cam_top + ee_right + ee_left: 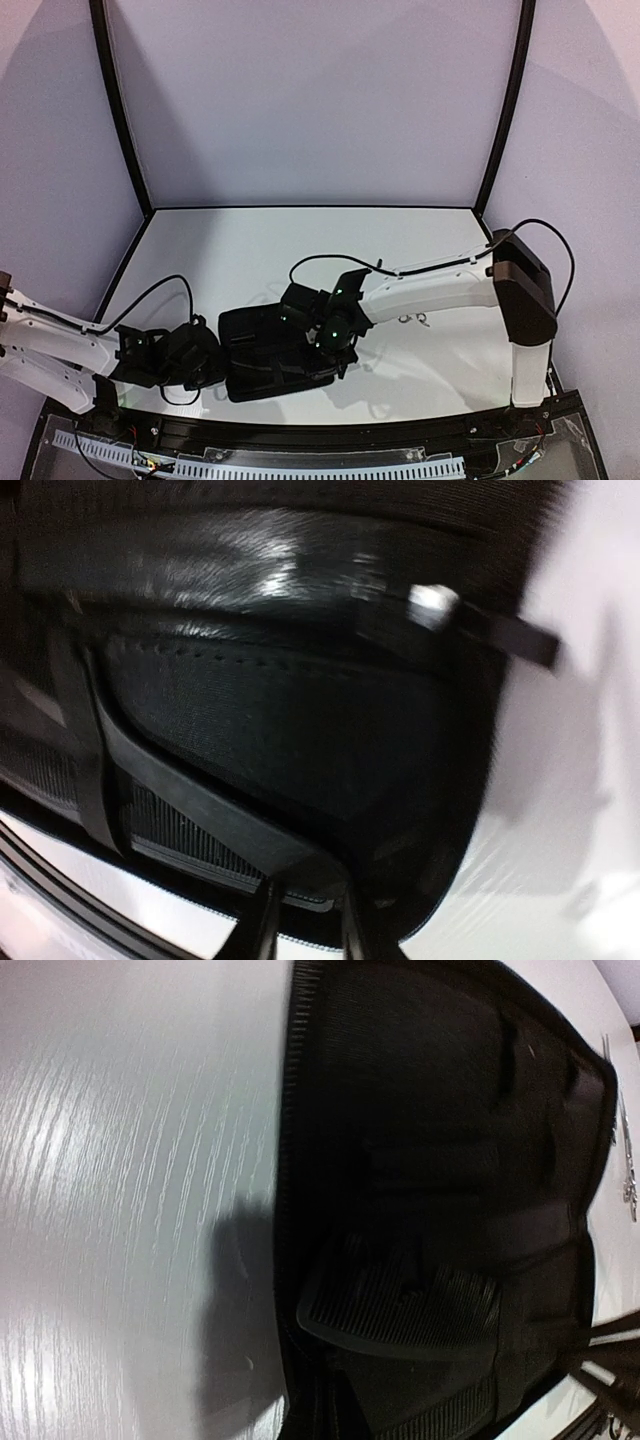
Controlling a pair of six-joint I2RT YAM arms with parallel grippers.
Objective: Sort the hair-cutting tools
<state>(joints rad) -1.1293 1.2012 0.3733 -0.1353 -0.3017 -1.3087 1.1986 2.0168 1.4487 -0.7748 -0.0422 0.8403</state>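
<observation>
Right pincer (308, 930), slightly parted and empty, hovers beside comb (190, 845) in case (300, 710); left pincer (208, 362) closed.

White arms (430, 290), black joints (525, 285), black cables (335, 257)

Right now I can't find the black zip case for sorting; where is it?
Top view: the black zip case lies on the table left of centre, between the left gripper and the right gripper.

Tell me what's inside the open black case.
One black comb lies inside the case, teeth showing; no other tool shows there. Anything tucked under the dark mesh pockets is covered and cannot be seen.
</observation>
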